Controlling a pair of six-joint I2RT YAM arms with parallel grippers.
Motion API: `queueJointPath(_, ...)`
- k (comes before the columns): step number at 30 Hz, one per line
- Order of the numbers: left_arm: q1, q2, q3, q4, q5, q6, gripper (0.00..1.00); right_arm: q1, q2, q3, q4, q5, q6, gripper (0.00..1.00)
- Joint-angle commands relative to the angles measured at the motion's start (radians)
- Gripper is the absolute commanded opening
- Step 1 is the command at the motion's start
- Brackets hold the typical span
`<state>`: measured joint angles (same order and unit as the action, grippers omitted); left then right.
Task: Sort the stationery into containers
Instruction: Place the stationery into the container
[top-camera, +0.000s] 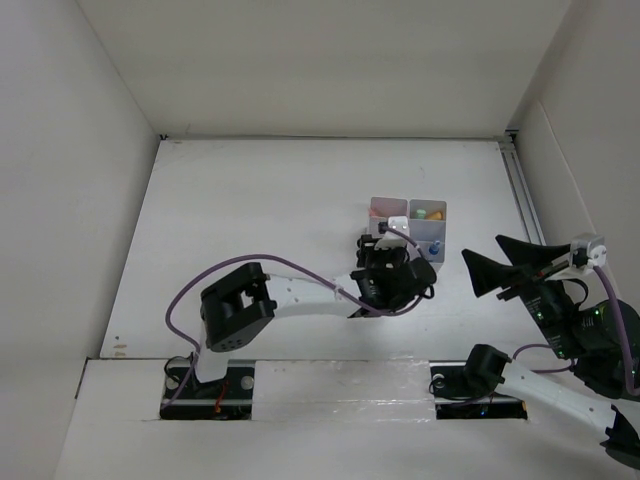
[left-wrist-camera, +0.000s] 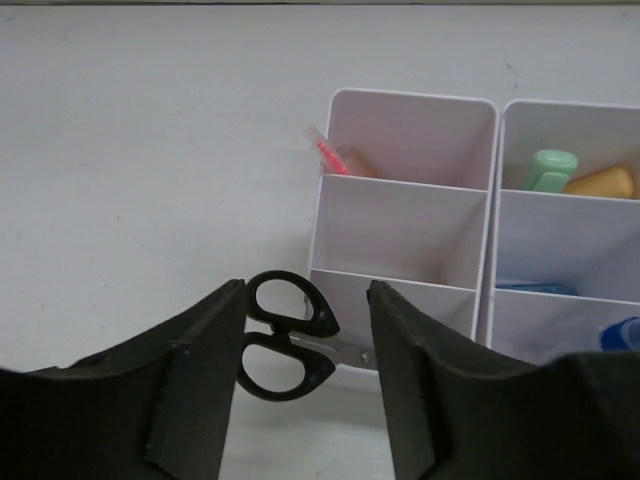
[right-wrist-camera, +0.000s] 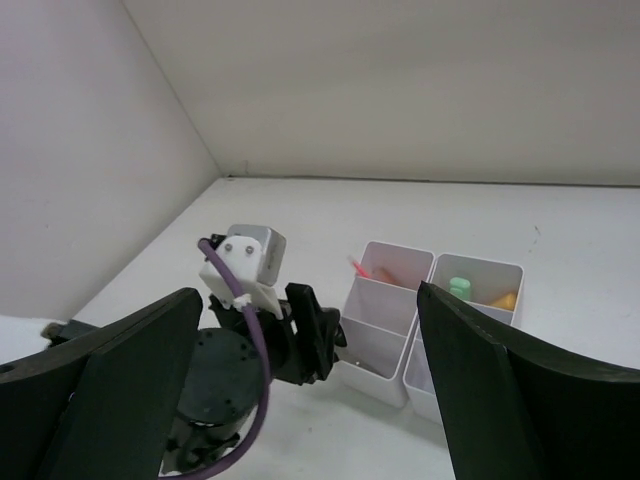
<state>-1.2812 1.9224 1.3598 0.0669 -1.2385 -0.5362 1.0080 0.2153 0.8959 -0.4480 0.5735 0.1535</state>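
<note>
white tabletop (top-camera: 250, 200) and pale walls close in the scene. left gripper (left-wrist-camera: 305, 290) stands partly open at the near-left corner of the white organiser (left-wrist-camera: 400, 225). the black-handled scissors (left-wrist-camera: 290, 337) lie between its fingers, blades pointing at the nearest compartment; whether a pad touches the handles i cannot tell. a red pen (left-wrist-camera: 325, 152) leans in the far-left compartment, with a green highlighter (left-wrist-camera: 550, 168) and an orange highlighter (left-wrist-camera: 600, 182) in the far-right one. right gripper (top-camera: 485, 252) hangs wide open and empty, well apart from the organiser.
</note>
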Motion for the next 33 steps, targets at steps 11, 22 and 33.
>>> queueJointPath(11, 0.028, -0.371, 0.091, -0.635, -0.110, -0.423, 0.97, -0.003, 0.110, 0.125, -0.072, 0.015, -0.006, 1.00)
queueJointPath(22, 0.037, -0.738, -0.057, -1.193, -0.070, -0.887, 1.00, -0.003, 0.230, 0.320, -0.372, 0.158, 0.004, 1.00)
queueJointPath(33, -0.003, -1.057, -0.192, -1.193, -0.047, -0.802, 1.00, -0.003, 0.059, 0.339, -0.531, 0.229, 0.004, 1.00)
